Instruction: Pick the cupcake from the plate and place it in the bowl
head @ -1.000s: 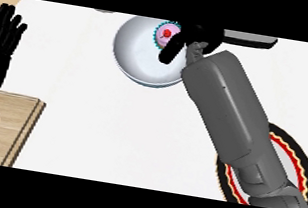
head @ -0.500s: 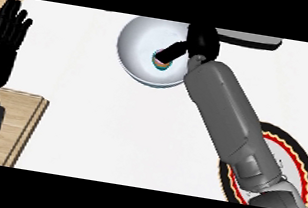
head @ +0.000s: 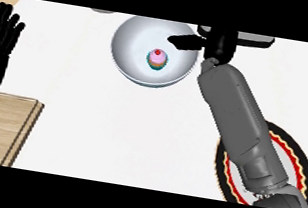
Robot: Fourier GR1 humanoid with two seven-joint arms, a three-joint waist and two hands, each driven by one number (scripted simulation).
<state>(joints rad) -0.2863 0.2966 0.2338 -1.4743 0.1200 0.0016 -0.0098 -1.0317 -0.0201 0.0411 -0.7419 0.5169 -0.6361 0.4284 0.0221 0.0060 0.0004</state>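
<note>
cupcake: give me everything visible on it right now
The cupcake is small, with pink frosting, a red dot on top and a teal-and-orange banded wrapper below. It sits upright near the middle of the white bowl, resting on the bowl's inner floor. Nothing else touches it: the right robot hand is over the bowl's far right rim, apart from the cupcake, and holds nothing. The plate, with its dark, red and yellow rim, lies to the near right without it.

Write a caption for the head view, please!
Cupcake sits in the white bowl, right hand open beside it.
</note>
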